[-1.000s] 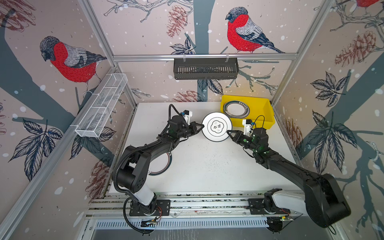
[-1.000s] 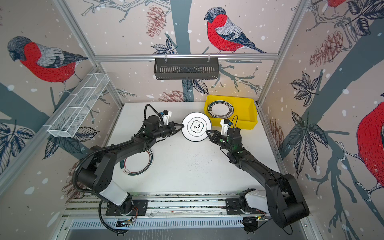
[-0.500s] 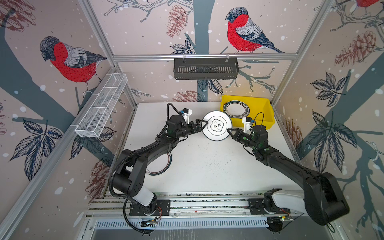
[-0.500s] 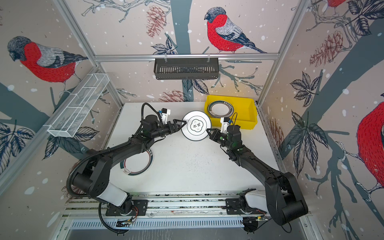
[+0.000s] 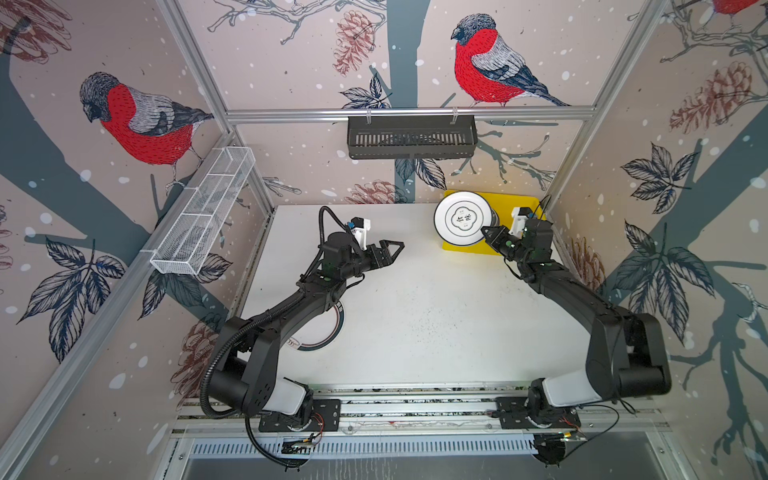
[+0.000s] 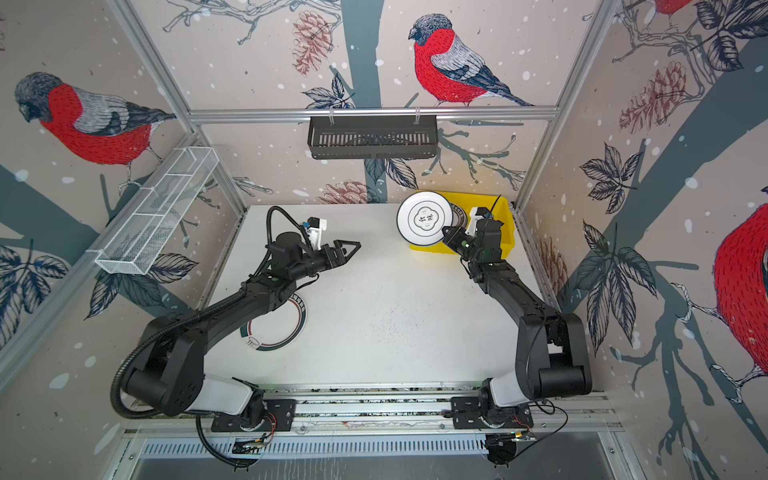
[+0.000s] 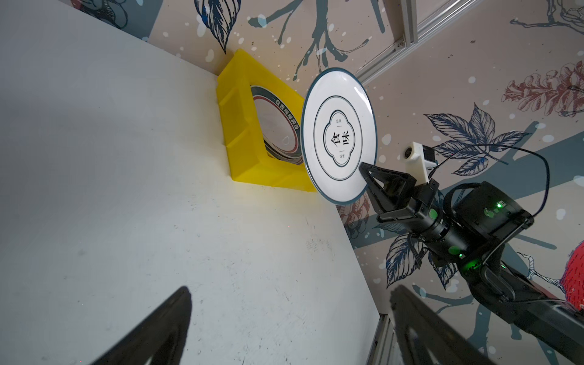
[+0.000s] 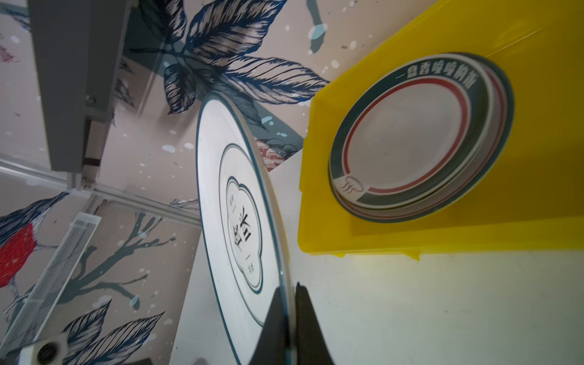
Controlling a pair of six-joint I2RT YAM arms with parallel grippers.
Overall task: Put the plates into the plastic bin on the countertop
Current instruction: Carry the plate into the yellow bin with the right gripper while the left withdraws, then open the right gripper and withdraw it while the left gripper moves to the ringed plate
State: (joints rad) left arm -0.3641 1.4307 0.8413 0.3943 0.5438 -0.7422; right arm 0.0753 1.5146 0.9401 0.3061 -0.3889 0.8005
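Observation:
A white plate (image 5: 463,222) with a dark rim and black characters hangs tilted over the left end of the yellow plastic bin (image 5: 469,248). My right gripper (image 5: 486,232) is shut on its edge, and the right wrist view shows both fingers pinching the rim of the held plate (image 8: 234,221) at the right gripper (image 8: 289,290). A stack of green-rimmed plates (image 8: 410,142) lies inside the bin (image 8: 379,237). My left gripper (image 5: 397,251) hangs open and empty over the countertop (image 5: 415,311), well left of the bin. Another green-rimmed plate (image 6: 276,328) lies flat under the left arm.
A black slotted basket (image 5: 411,137) hangs on the back rail. A white wire mesh tray (image 5: 203,216) is fixed along the left wall. Aluminium rails (image 5: 415,399) run along the front edge by the arm bases.
My left gripper let go of the white plate, opened wide and drew back to the left. The right gripper carried the plate back and right, over the bin.

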